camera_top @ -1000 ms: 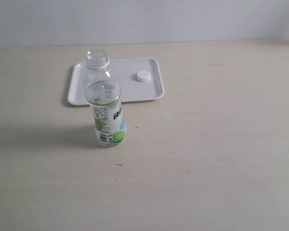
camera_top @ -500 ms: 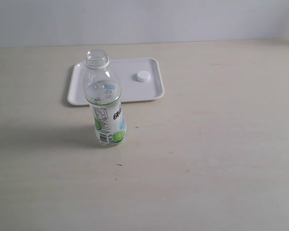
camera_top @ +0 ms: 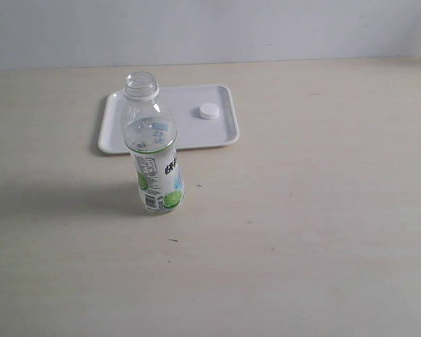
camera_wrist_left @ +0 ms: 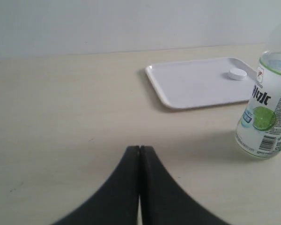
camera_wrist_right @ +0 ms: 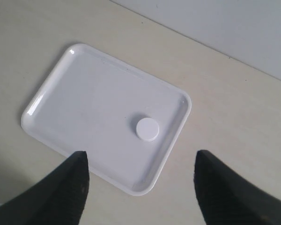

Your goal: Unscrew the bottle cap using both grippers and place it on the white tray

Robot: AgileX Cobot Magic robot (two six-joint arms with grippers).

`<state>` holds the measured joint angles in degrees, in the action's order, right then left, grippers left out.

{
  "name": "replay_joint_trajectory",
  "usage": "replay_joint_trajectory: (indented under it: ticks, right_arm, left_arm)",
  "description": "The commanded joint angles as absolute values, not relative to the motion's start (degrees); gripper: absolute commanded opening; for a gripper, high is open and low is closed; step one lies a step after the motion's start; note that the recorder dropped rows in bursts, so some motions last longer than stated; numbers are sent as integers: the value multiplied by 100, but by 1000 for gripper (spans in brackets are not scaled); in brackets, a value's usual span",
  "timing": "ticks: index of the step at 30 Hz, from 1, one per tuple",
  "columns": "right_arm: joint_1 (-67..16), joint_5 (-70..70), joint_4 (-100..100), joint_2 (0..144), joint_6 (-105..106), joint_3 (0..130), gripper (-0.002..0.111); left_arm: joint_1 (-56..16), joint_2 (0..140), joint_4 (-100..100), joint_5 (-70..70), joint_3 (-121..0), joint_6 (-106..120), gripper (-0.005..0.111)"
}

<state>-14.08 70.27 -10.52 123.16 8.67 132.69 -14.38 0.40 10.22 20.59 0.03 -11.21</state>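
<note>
- I see the bottle cap [camera_top: 209,111] lying flat on the white tray [camera_top: 196,135], upper centre of the exterior frame, in the tray's right half. It is off the bottle.
- The bottle [camera_top: 154,151] stands upright on the table [camera_top: 309,210], left of centre. Its neck is open, and its upper body overlaps the tray's near edge in this view.
- No arm shows in my exterior view.
- Left gripper [camera_wrist_left: 139,149]: fingers pressed together with nothing between them, low over bare table and well apart from the bottle and tray.
- Right gripper [camera_wrist_right: 140,153]: fingers spread wide and holding nothing. It is up above the tray, and the cap shows between the fingers, untouched.
</note>
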Motion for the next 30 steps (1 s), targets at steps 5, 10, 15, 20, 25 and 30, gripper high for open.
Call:
replay_joint_trajectory:
  ticks: [5, 10, 15, 20, 25, 30]
  right_arm:
    - [-1401, 6996, -1049, 12271, 876, 13243, 62]
    - [-1401, 6996, -1049, 12271, 876, 13243, 62]
    - [-1401, 6996, -1049, 12271, 876, 13243, 62]
    - [-1401, 6996, -1049, 12271, 876, 13243, 62]
    - [-1401, 6996, -1049, 12271, 876, 13243, 62]
    - [-1401, 6996, -1049, 12271, 876, 13243, 62]
  left_arm:
    - [-1431, 0, 960, 2078, 0, -1704, 0]
    - [-1431, 0, 960, 2078, 0, -1690, 0]
    - [-1431, 0, 960, 2078, 0, -1690, 0]
    - [-1431, 0, 960, 2078, 0, -1674, 0]
    - [-1431, 0, 960, 2078, 0, -1674, 0]
    - [-1431, 0, 960, 2078, 0, -1674, 0]
